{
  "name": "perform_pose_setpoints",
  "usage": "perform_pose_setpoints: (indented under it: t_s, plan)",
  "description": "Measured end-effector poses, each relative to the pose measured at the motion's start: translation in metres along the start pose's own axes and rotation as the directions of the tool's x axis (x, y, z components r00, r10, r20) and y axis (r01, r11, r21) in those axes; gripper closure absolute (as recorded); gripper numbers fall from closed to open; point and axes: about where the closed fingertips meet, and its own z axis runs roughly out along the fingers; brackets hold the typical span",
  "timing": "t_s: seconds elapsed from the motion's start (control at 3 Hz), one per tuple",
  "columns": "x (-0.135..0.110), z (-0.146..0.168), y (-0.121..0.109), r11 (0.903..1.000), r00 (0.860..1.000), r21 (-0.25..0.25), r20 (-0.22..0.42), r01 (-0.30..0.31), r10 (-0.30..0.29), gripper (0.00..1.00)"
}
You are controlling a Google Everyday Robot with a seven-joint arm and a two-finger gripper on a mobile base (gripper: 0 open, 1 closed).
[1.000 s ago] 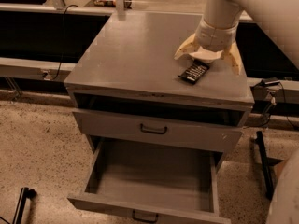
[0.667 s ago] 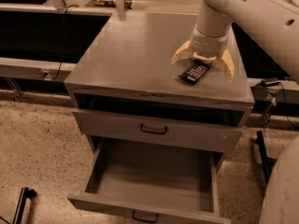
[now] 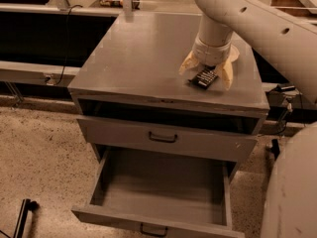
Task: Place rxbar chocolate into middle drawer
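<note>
Camera view has the gripper (image 3: pixel 206 75) low over the cabinet top (image 3: pixel 138 58), fingers (image 3: pixel 187 64) spread wide either side of the rxbar chocolate (image 3: pixel 203 78), not gripping it; middle drawer (image 3: pixel 148 221) stands pulled open below.

arm (image 3: pixel 257 24): reaching down from upper right | wrist (image 3: pixel 214 39): vertical | end effector (image 3: pixel 205 75): pointing down, fingers (image 3: pixel 188 63) spread wide
</note>
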Motion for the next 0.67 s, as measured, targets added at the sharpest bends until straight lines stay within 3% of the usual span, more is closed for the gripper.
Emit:
perform_pose_setpoints:
  t_s: [0.67]
  plan:
    - [0.0074,0.0171,-0.0061,0.9998,1.0,-0.018,0.003,0.006,-0.006,0.64]
